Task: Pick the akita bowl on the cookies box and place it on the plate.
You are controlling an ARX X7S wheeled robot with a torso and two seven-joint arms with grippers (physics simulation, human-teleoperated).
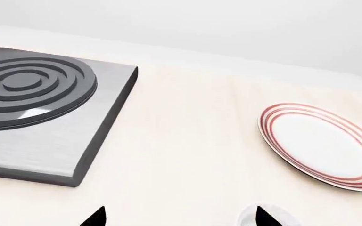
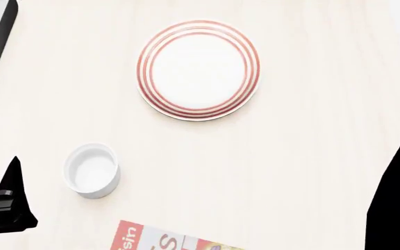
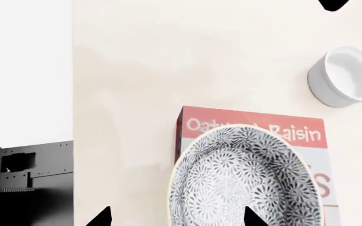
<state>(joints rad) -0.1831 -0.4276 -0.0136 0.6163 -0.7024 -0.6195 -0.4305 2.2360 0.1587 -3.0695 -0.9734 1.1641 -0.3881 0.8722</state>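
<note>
Right wrist view: akita bowl (image 3: 244,181) on cookies box (image 3: 256,129), lower centre, directly before right gripper (image 3: 176,217). Jaws spread, empty, right arm nearer.

A pale, matt, faintly wood-grained table (image 2: 304,156) is seen. The stove (image 1: 43,141) looks like brushed grey metal, its dark rings slightly glossy. The plate (image 2: 198,70) and cup (image 2: 92,171) appear as smooth glazed ceramic. The bowl (image 3: 244,181) is densely speckled; the box (image 3: 256,123) looks like printed card.

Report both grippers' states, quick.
Left gripper: open, holding nothing.
Right gripper: open, one tip over the akita bowl, the other left of it, not gripping it.
</note>
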